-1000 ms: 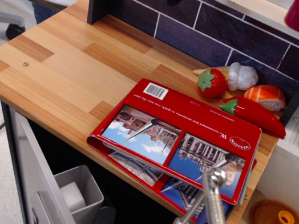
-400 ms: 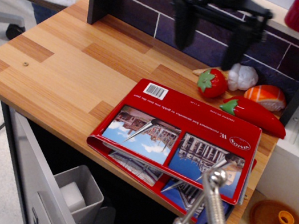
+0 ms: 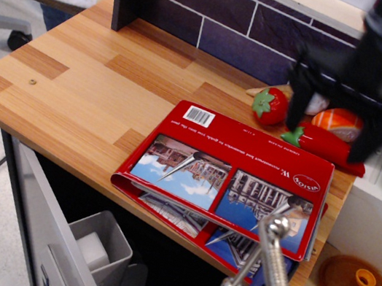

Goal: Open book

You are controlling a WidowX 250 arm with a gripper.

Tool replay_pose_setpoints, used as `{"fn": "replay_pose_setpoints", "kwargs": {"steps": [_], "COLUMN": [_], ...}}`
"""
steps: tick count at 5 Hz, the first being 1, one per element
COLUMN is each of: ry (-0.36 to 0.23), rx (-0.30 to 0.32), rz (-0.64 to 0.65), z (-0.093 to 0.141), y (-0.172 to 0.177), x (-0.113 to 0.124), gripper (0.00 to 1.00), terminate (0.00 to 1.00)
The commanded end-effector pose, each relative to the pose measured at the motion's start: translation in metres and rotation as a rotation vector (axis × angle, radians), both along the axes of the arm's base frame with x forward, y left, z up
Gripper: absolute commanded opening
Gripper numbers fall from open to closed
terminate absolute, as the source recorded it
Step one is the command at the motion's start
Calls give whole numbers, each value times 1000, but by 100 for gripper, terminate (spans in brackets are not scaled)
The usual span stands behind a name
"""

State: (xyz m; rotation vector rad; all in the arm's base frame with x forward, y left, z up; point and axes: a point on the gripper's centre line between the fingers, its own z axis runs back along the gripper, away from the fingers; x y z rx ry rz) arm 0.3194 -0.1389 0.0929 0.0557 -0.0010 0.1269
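A wooden countertop [image 3: 89,88] is stretching across the left of the view, and below its front edge a grey bin [image 3: 95,245] is sitting in the dark space under it. The book [image 3: 232,183] is lying flat and closed near the counter's front edge, its lower corner hanging slightly past the rim; its glossy red cover is showing a white barcode label at the upper left, two photographs of buildings side by side, and, upside down from this angle, an oval logo that seems to read "VISION" beside a line of small white print too fine to make out. Behind the book a toy strawberry [image 3: 270,106] is resting, with a red chilli pepper [image 3: 324,146] just beyond the cover's far edge and a piece of toy sushi [image 3: 339,123] next to it. The gripper [image 3: 330,130] is hovering blurred over these toys, its two dark fingers [image 3: 297,106] spread wide apart and holding nothing. Compared with a moment earlier it has swung rightward and lower, from above the back wall toward the book's far right corner, while the book itself has not shifted.
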Motion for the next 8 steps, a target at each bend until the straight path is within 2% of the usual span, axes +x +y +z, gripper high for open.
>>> {"fn": "replay_pose_setpoints", "kwargs": {"steps": [1,2,3,5,6,8], "ry": [-97,-104,-85,-14,-3,-17], "rx": [-60,31,127,251,317,399], "rz": [82,63,56,37,16,-94], "z": [-5,-23,-39,-50,-44,-4], "y": [-16,-22,-19,-21,-10,34], "x": [33,37,42,43,35,16], "gripper": [100,100,100,100,100,100], "terminate": [0,0,0,0,0,0]}}
